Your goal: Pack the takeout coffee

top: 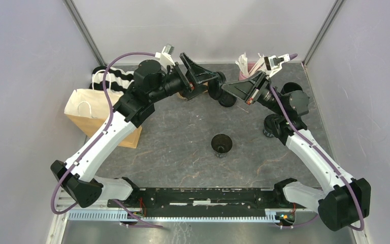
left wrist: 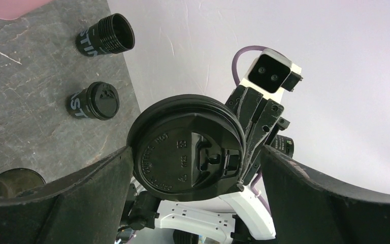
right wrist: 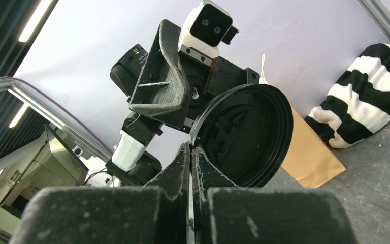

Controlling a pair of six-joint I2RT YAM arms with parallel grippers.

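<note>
Status: early. Judging by the layout, nothing is packed yet.

- Nearest the bases: 1 open dark cup [top: 222,145] alone mid-table. I can't make out any lettering on it.
- Right side, by the right arm: 1 lidded cup [left wrist: 95,100] with pale lettering, standing on the table.
- Left edge: 1 paper bag [top: 84,109], well apart from every cup. Can't see inside it.
- Mid-air above the far half: 1 loose lid [right wrist: 249,132]. The right gripper [right wrist: 190,150] is clamped on its rim. The left gripper [left wrist: 195,152] is spread wide with a finger on either side of the lid; can't tell if it touches. Reads as a handover or regrip.
- Further back on the right: 1 unlidded lettered cup [left wrist: 105,34], just beside the pink cup [top: 246,71] of white sticks.
- Back left corner: 1 striped cloth [right wrist: 370,96].

Count: 2 lettered cups (1 lidded, 1 open) plus 1 other open cup, 1 loose lid, 1 bag.

Left to do, my guess: seat the lid on the open cup, then move both coffees into the bag.
</note>
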